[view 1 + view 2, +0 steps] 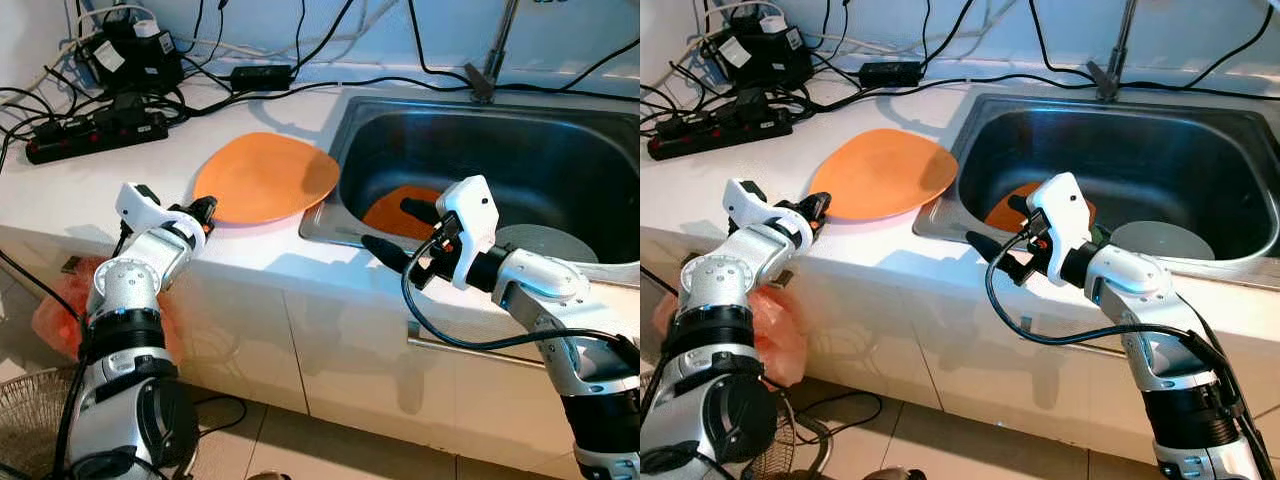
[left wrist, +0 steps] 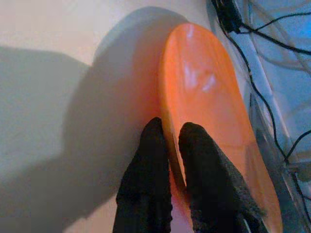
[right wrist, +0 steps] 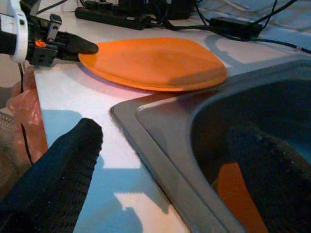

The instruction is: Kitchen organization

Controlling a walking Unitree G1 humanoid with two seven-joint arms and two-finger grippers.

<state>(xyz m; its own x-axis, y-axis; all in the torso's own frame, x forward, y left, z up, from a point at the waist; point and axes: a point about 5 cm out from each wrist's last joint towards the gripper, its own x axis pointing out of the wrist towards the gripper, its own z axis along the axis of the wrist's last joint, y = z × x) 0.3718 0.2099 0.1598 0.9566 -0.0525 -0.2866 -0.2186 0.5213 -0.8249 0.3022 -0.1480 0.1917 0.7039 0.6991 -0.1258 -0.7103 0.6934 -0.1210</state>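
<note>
An orange plate (image 1: 265,178) is held just above the white counter (image 1: 80,200), its right edge overhanging the steel sink (image 1: 325,228). My left gripper (image 1: 205,212) is at the plate's left rim. In the left wrist view the two black fingers (image 2: 146,174) pinch that rim (image 2: 209,92) between them, so the gripper is shut on it. My right gripper (image 1: 395,230) hovers open over the sink's front left corner, holding nothing; its fingers (image 3: 58,174) are spread wide. A second orange plate (image 1: 395,212) lies in the basin, with a grey dish (image 1: 545,248) to its right.
A black power strip (image 1: 95,135) and tangled cables sit at the counter's back left. The tap (image 1: 490,70) rises behind the sink. An orange plastic bag (image 1: 50,320) and a wire basket (image 1: 25,420) are on the floor at the left.
</note>
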